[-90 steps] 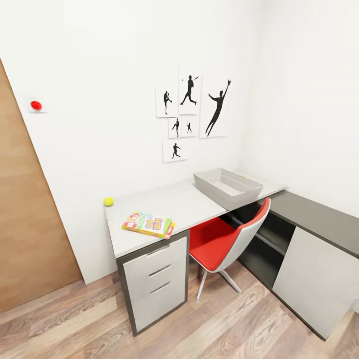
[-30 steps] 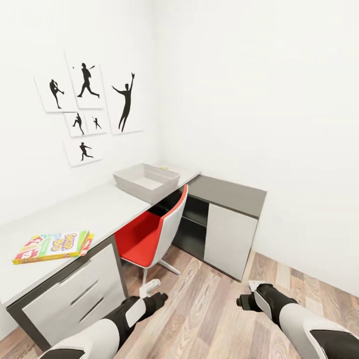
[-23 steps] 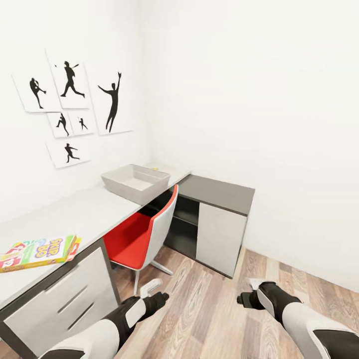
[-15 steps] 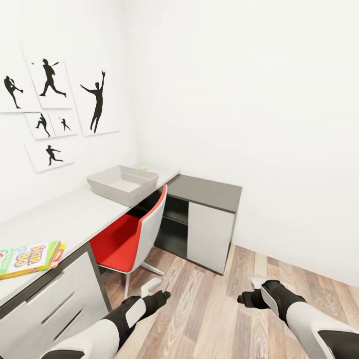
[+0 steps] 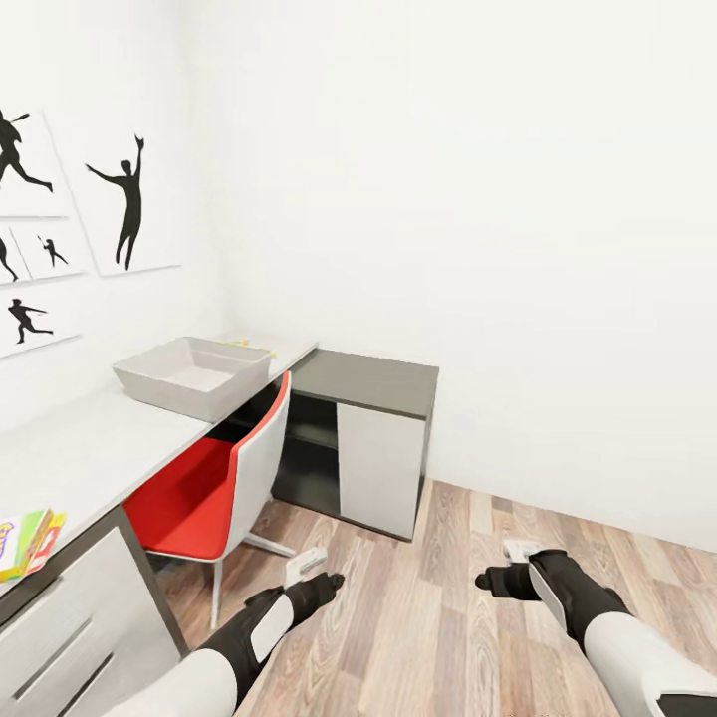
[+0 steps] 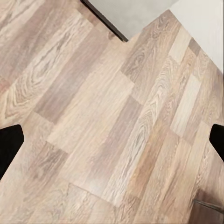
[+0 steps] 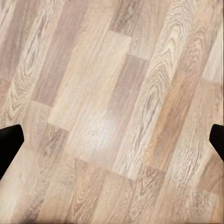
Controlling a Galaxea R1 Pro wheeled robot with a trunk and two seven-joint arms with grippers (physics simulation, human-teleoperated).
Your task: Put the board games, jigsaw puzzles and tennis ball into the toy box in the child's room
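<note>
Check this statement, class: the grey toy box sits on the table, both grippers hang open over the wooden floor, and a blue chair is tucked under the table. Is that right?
One detail is wrong: the chair is red with a white shell, not blue, as the head view shows. The toy box does sit on the table, and the left gripper and right gripper do hang open over the floor.

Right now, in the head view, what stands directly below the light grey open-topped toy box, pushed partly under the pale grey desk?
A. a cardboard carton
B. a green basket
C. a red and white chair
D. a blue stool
C: the red and white chair stands below the light grey open-topped toy box, its seat partly under the edge of the pale grey desk.
</note>
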